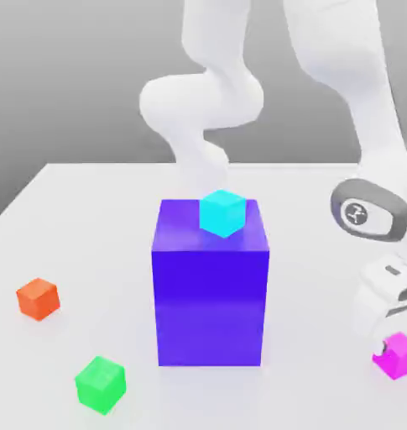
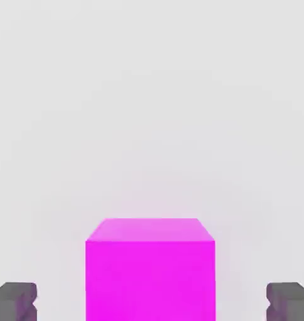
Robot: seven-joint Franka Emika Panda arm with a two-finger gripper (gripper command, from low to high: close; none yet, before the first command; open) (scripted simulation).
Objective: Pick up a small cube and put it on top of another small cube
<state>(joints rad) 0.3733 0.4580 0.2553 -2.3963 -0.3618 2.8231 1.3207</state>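
And the tool (image 2: 152, 302) is down, spread w/ a gap each side of the magenta cube (image 2: 150, 280), nothing gripped yet! Cube's on the worktop (image 1: 315, 395), exterior view's right. Approach looks done; grasp, lift, stack left. Open room toward the blue-purple block (image 1: 210, 306).

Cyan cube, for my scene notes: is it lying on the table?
No, the cyan cube sits on top of the blue block.

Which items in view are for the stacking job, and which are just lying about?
For the job:
- magenta cube, between the open fingers
- a second small cube; which one is unclear

Lying about:
- blue-purple block, though the cyan cube rests on it
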